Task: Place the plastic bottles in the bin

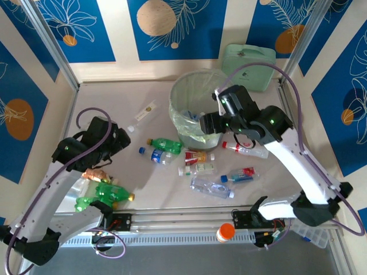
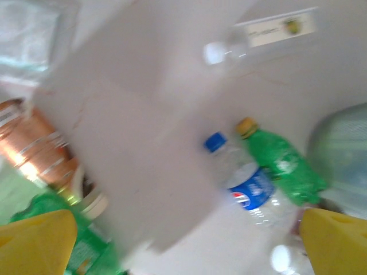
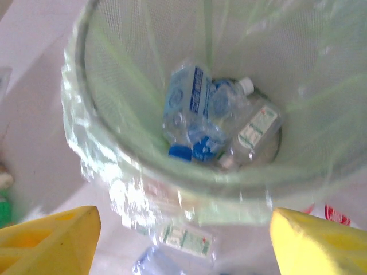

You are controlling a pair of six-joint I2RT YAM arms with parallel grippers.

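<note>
Well, your right gripper hangs over the near rim of the bin, fingers spread wide with nothing between them. A few bottles lie at the bottom of the bag. The bin stands toward the far edge of the table, about midway along it. Your left gripper is wide open too and empty, over the left half of the table. It faces a blue-label bottle and a green bottle lying close side by side just in front of the bin. More bottles lie loose across the middle of the table between the bin and the near edge, and a few green ones sit by the near left corner beside your left arm. Judge them all as empty: very light, thin-walled, smooth and round, so they will likely roll at a nudge and buckle or squirt out under a hard pinch. Take each one across its body at the label, fingers square to its long axis, not at the cap or the tapering neck, and close gently.
</note>
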